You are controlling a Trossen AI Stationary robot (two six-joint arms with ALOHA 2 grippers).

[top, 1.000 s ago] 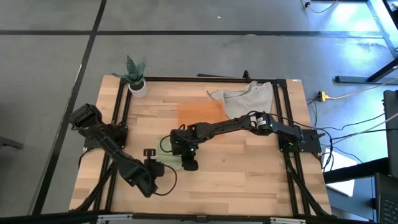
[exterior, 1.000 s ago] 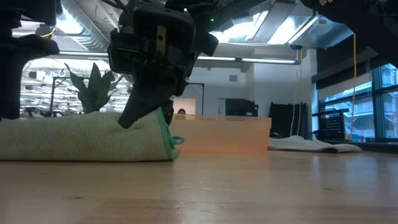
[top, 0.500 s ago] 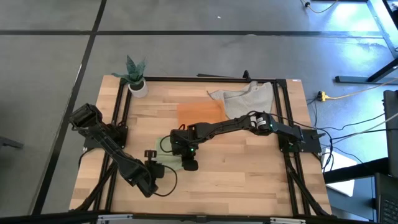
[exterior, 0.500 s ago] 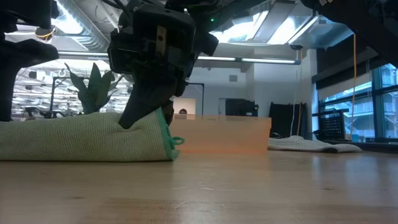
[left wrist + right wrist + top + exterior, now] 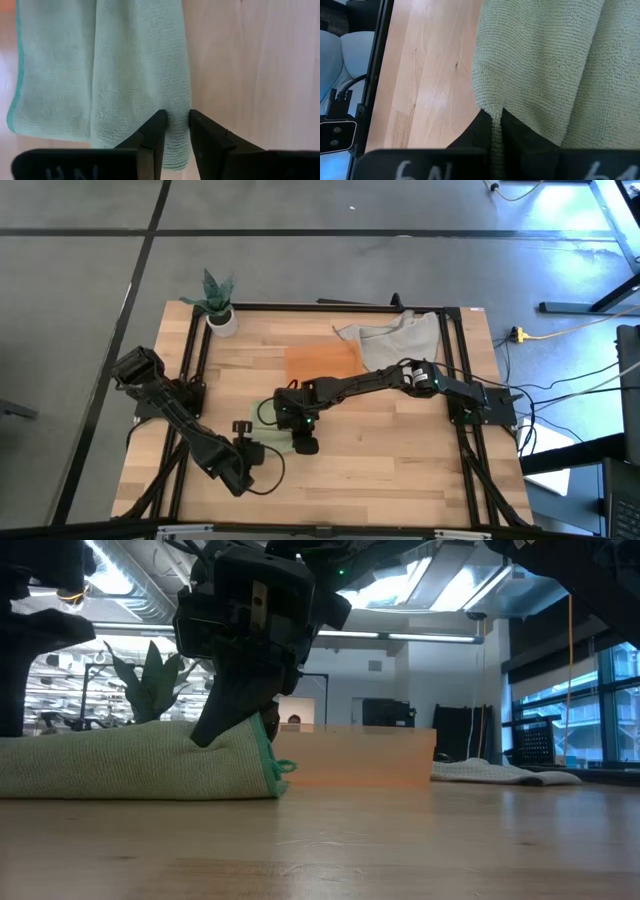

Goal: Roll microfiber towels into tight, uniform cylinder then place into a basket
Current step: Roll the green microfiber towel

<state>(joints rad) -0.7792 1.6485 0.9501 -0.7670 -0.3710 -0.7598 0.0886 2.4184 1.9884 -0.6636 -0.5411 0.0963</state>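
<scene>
Towel (image 5: 140, 760), pale green, looks soft and limp (likely to unroll): left gripper (image 5: 175, 125) and right gripper (image 5: 493, 122) each pinch an edge fold, short of the basket (image 5: 322, 363).

Two matte-black jointed arms w/ black cables; right arm shows small green LED. Left end effector (image 5: 176, 131) & right end effector (image 5: 495, 126): dark wedge fingers, white lettering on housing.

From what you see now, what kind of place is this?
Probably a robotics lab or workshop: a wooden table in a black frame, cables on a concrete floor, and an open ceiling with strip lights.
</scene>
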